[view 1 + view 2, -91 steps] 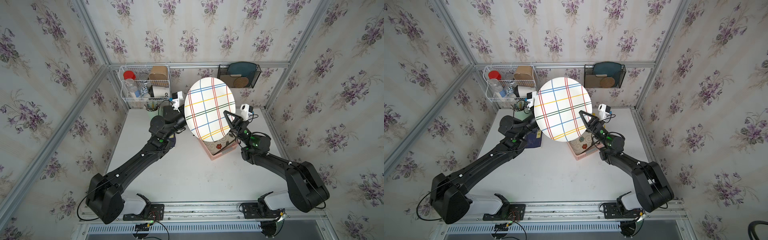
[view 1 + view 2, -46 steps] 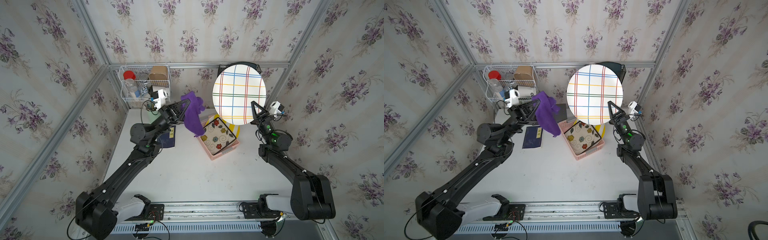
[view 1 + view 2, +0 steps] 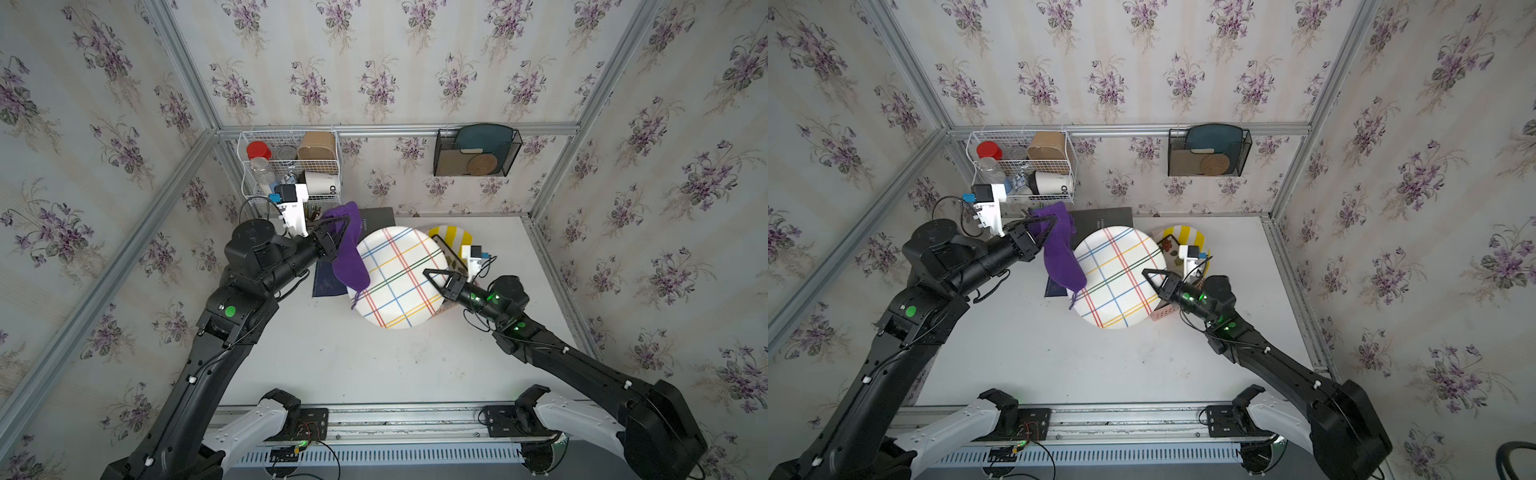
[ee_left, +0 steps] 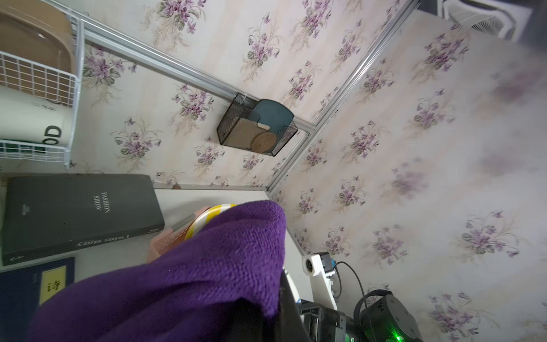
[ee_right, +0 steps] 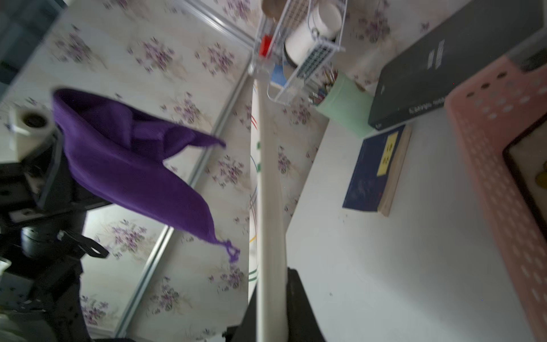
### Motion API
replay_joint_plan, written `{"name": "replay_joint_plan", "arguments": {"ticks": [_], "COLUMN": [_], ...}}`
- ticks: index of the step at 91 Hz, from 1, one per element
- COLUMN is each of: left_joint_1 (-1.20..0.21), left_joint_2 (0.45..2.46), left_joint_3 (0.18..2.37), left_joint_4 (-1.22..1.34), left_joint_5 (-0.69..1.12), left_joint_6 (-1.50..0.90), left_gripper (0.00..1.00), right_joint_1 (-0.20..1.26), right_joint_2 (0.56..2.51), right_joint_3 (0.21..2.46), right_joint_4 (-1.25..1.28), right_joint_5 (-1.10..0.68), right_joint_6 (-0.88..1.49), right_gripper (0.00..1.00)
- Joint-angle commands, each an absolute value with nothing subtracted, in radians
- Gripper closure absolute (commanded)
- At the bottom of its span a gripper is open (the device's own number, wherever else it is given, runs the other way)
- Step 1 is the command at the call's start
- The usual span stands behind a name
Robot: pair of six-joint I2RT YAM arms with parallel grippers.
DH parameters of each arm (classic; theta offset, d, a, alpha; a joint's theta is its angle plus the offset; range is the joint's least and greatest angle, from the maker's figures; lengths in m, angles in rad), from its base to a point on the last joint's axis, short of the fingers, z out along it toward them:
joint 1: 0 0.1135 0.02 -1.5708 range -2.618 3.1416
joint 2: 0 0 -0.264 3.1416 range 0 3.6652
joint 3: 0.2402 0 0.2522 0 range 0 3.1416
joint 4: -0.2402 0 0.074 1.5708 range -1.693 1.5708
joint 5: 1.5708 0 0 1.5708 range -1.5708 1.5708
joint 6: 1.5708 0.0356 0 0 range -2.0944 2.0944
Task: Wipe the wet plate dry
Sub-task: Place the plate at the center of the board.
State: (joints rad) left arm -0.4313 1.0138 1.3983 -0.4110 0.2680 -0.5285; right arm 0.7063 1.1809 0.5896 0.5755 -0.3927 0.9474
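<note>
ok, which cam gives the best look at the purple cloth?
Right wrist view: the whole purple cloth hangs from the left pincer, tassel included, clear of the plate. Both top views show it too, overlapping the plate's rim. Left wrist view shows only a close-up fold.

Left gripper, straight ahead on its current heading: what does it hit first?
Likely the wallpapered wall near the back right corner, beyond the cloth that the left gripper holds. The plate rim lies below that line; depth unclear.

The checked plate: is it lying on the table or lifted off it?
Lifted: the right gripper clamps the plate at its rim, clear of the table.
</note>
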Motion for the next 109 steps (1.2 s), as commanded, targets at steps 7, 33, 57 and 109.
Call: {"name": "replay_joint_plan", "arguments": {"ticks": [7,33,57,109], "left_joint_1": [-0.431,-0.431,-0.431,-0.431], "left_joint_2": [1.055,1.064,1.077,1.082], "left_joint_3": [1.366,1.310,1.301,1.264], "left_joint_4": [-0.475,-0.472,-0.458,-0.470], "left_joint_5": [0.250,0.287,0.287,0.278], "left_joint_6": [-0.468,-0.484,-0.493,-0.488], "left_gripper": [1.00,1.00,1.00,1.00], "right_joint_1": [0.823,0.895,0.895,0.803], "right_joint_2": [1.411,1.737,1.826,1.587], "right_joint_3": [0.704,0.892,0.907,0.934], "right_joint_4": [0.571,0.429,0.318,0.121], "right_joint_5": [-0.381,-0.488,-0.335,-0.218], "right_joint_6": [0.787,0.643,0.642,0.602], "right_gripper": [1.00,1.00,0.91,0.19]}}
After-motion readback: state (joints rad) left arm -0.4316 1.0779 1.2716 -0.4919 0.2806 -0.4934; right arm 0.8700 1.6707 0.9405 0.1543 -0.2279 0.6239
